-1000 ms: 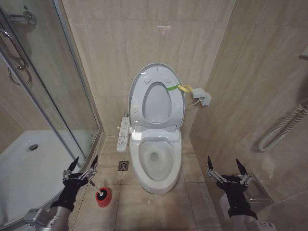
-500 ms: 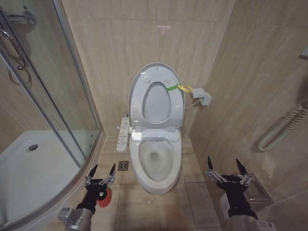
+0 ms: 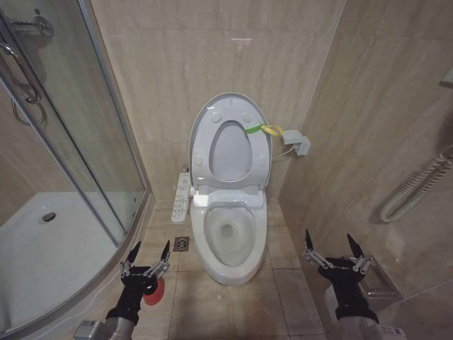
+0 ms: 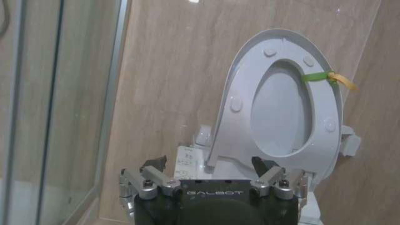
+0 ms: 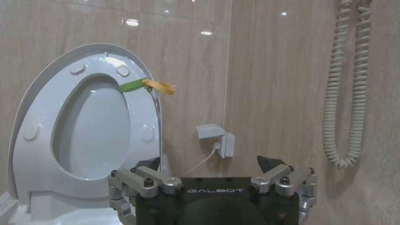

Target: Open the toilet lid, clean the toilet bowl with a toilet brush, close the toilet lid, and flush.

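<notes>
The right gripper [image 5: 212,166] sits nearest the camera, its two dark fingers spread apart with nothing between them. Beyond it, the toilet lid [image 5: 37,93] stands upright against the beige tiled wall [image 5: 187,56], with the ring seat [image 5: 93,131] raised against it. A yellow-green strap [image 5: 150,85] hangs off the lid's edge. A small white box [image 5: 216,138] with a cable is fixed to the wall nearby, and a coiled white hose [image 5: 347,84] hangs down the side wall.
</notes>
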